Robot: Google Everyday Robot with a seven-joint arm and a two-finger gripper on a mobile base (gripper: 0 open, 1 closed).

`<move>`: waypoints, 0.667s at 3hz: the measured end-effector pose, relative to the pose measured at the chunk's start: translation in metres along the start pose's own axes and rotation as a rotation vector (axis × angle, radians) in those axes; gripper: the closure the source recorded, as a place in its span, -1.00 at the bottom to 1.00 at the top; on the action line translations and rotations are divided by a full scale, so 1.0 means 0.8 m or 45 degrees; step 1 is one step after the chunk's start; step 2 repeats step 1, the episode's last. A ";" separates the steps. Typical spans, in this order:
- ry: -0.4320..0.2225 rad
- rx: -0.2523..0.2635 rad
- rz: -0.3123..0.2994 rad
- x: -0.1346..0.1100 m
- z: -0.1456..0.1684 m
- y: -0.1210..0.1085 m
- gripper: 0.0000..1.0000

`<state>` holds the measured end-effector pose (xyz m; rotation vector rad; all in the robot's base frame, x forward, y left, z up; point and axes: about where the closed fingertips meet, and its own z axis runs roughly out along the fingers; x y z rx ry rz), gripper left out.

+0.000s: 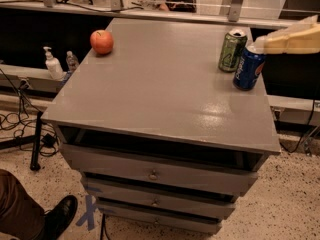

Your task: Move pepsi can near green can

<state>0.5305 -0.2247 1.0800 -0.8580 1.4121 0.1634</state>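
Gripper [258,46] at pepsi can [248,70] top, rim part-hidden.

A single camera looks down at an angle from in front of the grey desk [150,99], facing its drawer fronts [155,174] and far edge, close enough that the top fills most of the view. The gripper [261,45] shows at the right edge, at the top of the pepsi can [248,69], just beside the green can [232,51].

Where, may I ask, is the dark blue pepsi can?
The pepsi can stands at the grey cabinet top's right edge, front-right of the pale green can, cream gripper at its top.
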 end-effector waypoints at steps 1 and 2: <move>-0.021 0.005 -0.025 -0.016 -0.003 -0.006 -1.00; -0.021 0.005 -0.025 -0.016 -0.003 -0.006 -1.00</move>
